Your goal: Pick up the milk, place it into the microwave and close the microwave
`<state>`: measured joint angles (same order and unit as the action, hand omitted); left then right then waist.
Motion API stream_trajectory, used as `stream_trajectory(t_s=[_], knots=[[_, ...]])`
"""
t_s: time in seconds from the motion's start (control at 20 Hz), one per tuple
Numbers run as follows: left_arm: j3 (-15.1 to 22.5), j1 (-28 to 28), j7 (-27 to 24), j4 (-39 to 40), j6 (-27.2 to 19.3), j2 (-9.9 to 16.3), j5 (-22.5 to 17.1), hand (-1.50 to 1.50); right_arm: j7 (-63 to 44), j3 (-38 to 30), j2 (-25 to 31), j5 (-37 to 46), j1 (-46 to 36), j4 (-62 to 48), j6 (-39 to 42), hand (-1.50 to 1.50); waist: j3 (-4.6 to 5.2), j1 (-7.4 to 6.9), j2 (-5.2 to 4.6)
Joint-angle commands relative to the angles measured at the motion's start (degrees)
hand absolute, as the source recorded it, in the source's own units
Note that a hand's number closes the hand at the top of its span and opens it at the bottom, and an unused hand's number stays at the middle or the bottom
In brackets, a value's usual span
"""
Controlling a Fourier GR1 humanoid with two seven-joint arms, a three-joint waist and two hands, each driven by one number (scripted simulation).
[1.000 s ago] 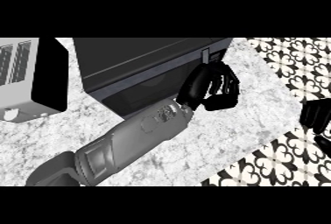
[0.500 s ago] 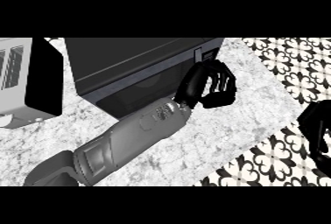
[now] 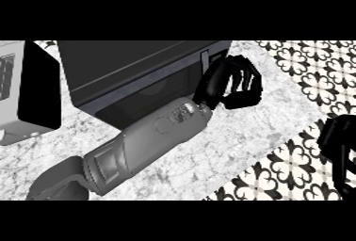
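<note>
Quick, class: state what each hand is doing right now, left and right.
Left hand: fingers curled over the counter just beside the microwave, holding nothing visible.
Right hand: partly cut off at the right edge; cannot be told.

Marble counter (image 3: 208,155), patterned tiles (image 3: 306,66) (blk/wht).

Left forearm (image 3: 149,141) stretched diagonally from the lower left corner over the counter toward its far edge, left hand (image 3: 233,82) with fingers curled, nothing visibly held. Right hand (image 3: 338,141) low at the right edge, fingers hanging down, partly cut off.
</note>
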<state>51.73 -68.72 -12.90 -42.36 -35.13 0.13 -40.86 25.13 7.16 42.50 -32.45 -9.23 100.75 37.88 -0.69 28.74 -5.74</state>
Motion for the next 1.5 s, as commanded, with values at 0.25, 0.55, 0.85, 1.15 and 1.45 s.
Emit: stream_trajectory(t_s=[0.25, 0.55, 0.85, 1.15, 1.45], knots=[[-6.8, -2.2, -2.5, 4.9, -7.0, -0.1, -4.1, 1.5, 0.9, 0.7, 0.3, -1.1, 1.5, 3.1, 2.3, 1.5, 0.29, -1.4, 0.41], [-14.2, 3.1, 1.1, 0.0, -0.1, -0.1, -17.2, 1.5, -3.2, 6.9, 1.3, -1.6, 4.9, 6.3, 4.8, 1.5, 1.11, -4.16, -2.36], [-15.8, 6.9, -1.7, -0.2, 5.0, -0.1, -23.8, 1.5, -4.2, 8.9, -0.2, -1.6, 8.2, 10.2, 2.6, 1.5, 0.81, -5.75, -1.63], [-15.5, 10.5, -4.0, 1.1, 10.2, -0.1, -28.2, 1.5, -4.7, 10.2, -1.4, -0.8, 11.7, 13.7, 0.3, 1.5, 0.77, -7.12, -0.92], [-13.5, 12.1, -6.5, 2.7, 15.5, 0.3, -30.2, 1.5, -5.1, 11.8, -2.4, 0.5, 15.1, 17.0, -1.6, 1.5, 0.78, -8.46, -0.61]])
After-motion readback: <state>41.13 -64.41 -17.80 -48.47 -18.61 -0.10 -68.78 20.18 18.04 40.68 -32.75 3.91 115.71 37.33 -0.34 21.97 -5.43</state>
